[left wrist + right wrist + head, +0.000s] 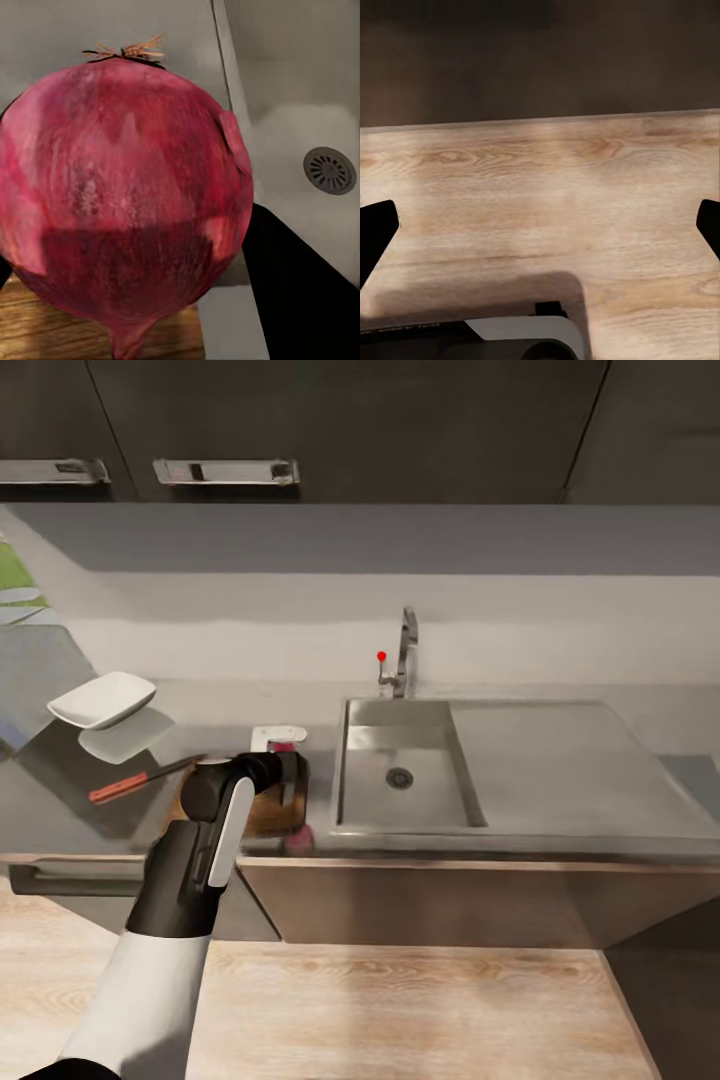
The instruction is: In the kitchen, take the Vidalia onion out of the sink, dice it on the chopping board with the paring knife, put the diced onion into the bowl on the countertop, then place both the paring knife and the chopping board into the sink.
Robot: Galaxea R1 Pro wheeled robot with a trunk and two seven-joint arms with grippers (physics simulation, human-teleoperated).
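Observation:
A big reddish-purple onion [127,187] sits between the fingers of my left gripper [150,285], which is shut on it; one dark finger [300,300] shows beside it. In the head view the left gripper [285,772] hangs over the brown chopping board [268,815], just left of the sink [430,760]. Left of the board, the paring knife [135,780] with its red handle lies on the grey countertop [220,705]. Further left and back stands the white bowl [102,698]. My right gripper [540,229] is open over wooden floor.
The chrome tap [405,650] with a red dot stands behind the basin, and the drain [330,171] lies bare. A flat steel drainboard [560,760] stretches right of the basin. Dark wall cabinets [225,470] hang above, and wood floor [420,1010] lies below the counter front.

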